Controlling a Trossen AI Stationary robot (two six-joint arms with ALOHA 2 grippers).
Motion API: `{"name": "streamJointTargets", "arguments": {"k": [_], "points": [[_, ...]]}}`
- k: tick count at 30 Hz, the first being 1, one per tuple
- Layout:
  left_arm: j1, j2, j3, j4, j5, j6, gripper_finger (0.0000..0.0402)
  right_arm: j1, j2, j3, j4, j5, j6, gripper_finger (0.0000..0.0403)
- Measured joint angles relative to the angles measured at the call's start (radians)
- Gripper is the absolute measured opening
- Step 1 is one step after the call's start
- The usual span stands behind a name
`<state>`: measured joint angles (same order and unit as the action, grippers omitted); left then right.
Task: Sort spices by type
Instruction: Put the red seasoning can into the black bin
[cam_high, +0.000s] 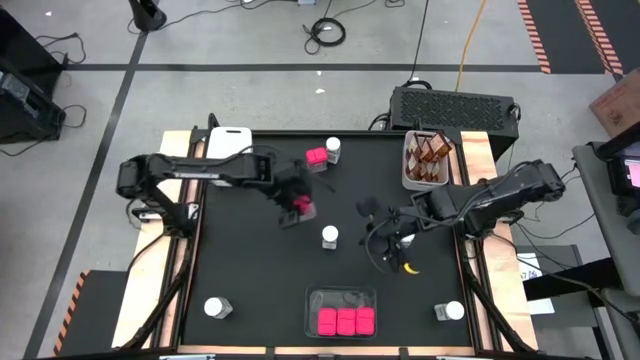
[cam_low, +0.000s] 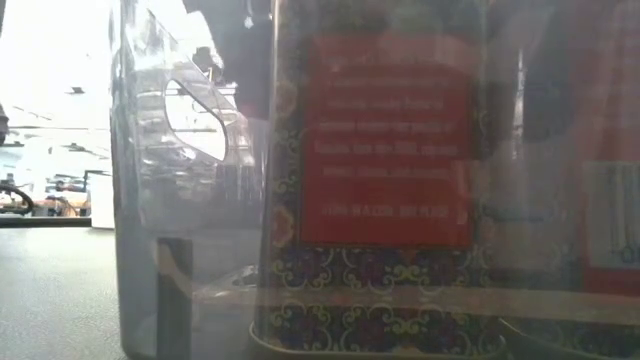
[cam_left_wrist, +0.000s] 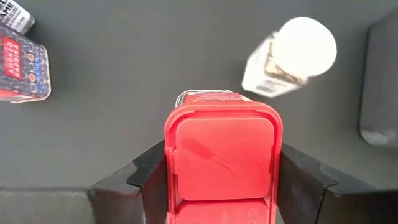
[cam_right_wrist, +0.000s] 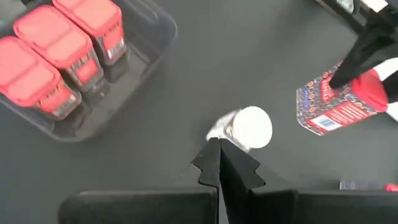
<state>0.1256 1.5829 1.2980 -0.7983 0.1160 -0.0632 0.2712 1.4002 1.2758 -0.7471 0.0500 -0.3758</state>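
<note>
The left gripper (cam_high: 299, 207) is out over the middle of the black table (cam_high: 240, 270), its fingers (cam_left_wrist: 152, 171) clamped on either side of a pink-lidded spice box (cam_left_wrist: 222, 158). From above the box is half hidden by the gripper, and whether it rests on the table or is lifted clear of it I cannot tell. Another pink box (cam_high: 316, 156) stands farther back beside a white-lidded jar (cam_high: 333, 148).

The right gripper (cam_right_wrist: 219, 163) has its fingers pressed together with nothing between them, hanging just right of a clear jar with a white lid (cam_high: 330, 236) at mid-table. Three pink boxes (cam_high: 346, 321) sit side by side in a clear tray (cam_high: 340, 296) at the near edge. Brown jars (cam_high: 432, 153) fill a white tray (cam_high: 409, 181) at the far right. Two more white-lidded jars stand alone, one at the near left (cam_high: 214, 307) and one at the near right (cam_high: 452, 311).

The table-level camera is blocked almost entirely by a patterned box with a red label (cam_low: 388, 140), its print too blurred to read.
</note>
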Motion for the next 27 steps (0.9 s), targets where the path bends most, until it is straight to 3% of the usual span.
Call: {"name": "streamJointTargets", "arguments": {"k": [6, 13, 20, 27], "points": [[0.056, 0.140, 0.069, 0.025, 0.027, -0.002, 0.0220, -0.069, -0.033, -0.035, -0.028, -0.006, -0.021, 0.0000], [0.067, 0.318, 0.201, -0.013, 0.064, 0.021, 0.0233, -0.149, -0.169, -0.271, 0.164, -0.077, -0.016, 0.0000], [0.071, 0.421, 0.270, -0.008, 0.064, 0.025, 0.0238, -0.149, -0.274, -0.449, 0.332, -0.082, 0.024, 0.0000], [0.070, 0.432, 0.277, 0.003, 0.064, 0.047, 0.0240, -0.131, -0.290, -0.481, 0.326, -0.082, 0.066, 0.0000]]}}
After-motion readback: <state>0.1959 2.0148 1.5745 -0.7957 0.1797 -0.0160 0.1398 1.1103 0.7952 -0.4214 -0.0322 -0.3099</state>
